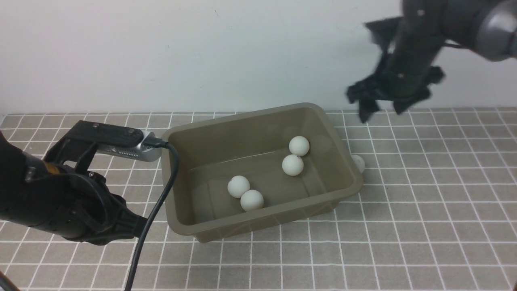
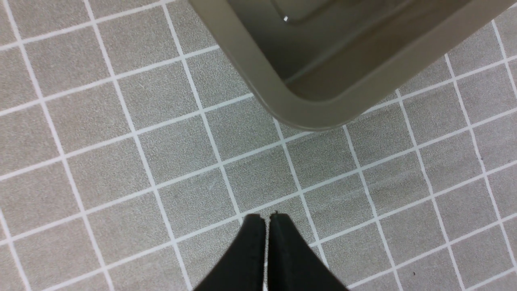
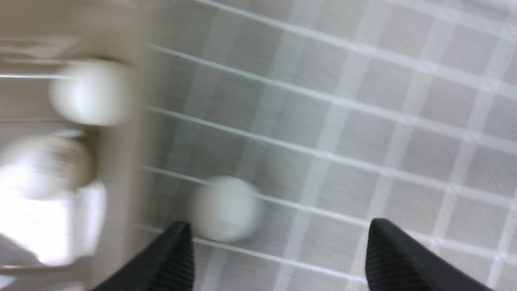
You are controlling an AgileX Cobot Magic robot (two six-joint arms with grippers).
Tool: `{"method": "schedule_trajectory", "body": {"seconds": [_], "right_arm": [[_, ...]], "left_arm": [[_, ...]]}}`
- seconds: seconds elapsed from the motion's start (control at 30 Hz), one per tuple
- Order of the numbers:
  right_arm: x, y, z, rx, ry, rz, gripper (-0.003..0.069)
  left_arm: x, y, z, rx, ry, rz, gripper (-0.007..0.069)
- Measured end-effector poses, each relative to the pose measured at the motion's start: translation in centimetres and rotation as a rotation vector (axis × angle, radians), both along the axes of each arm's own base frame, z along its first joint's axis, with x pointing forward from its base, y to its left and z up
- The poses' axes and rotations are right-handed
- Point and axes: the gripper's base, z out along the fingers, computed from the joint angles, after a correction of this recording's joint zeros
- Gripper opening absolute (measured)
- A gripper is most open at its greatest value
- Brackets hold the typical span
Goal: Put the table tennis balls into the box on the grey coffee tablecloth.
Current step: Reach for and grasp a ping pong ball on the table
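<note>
The olive-brown box (image 1: 339, 145) stands in the middle of the grey coffee tablecloth (image 1: 424, 202). Several white table tennis balls lie inside it, among them one (image 1: 299, 146) near the far right corner and one (image 1: 252, 200) near the front wall. Another ball (image 1: 359, 163) rests on the cloth against the box's right side. My right gripper (image 1: 383, 111) hangs open, high above that ball, with nothing in it. Its blurred wrist view shows the ball (image 3: 227, 209) on the cloth close to one fingertip (image 3: 181, 242). My left gripper (image 2: 266, 218) is shut and empty over the cloth, left of the box corner (image 2: 311, 117).
The left arm's black cable (image 1: 161, 194) runs down in front of the box's left wall. A white wall (image 1: 202, 52) rises behind the table. The gridded cloth stretches to the right of the box and in front of it.
</note>
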Motion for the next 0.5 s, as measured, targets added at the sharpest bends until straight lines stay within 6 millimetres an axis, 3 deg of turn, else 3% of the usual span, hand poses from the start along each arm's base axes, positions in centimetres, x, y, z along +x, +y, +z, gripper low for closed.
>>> {"method": "schedule_trajectory", "body": {"seconds": [0.1, 0.2, 0.5], "right_arm": [[1.1, -1.2, -3.2, 0.095, 0.093, -0.026, 0.0481], [1.6, -0.7, -6.2, 0.169, 0.169, -0.022, 0.0479], [2.0, 1.1, -9.8, 0.189, 0.217, 0.002, 0.0463]], "left_arm": [[0.0, 0.0, 0.0, 0.000, 0.000, 0.000, -0.0005], [0.0, 0.0, 0.0, 0.000, 0.000, 0.000, -0.0005], [0.0, 0.0, 0.0, 0.000, 0.001, 0.000, -0.0005]]}}
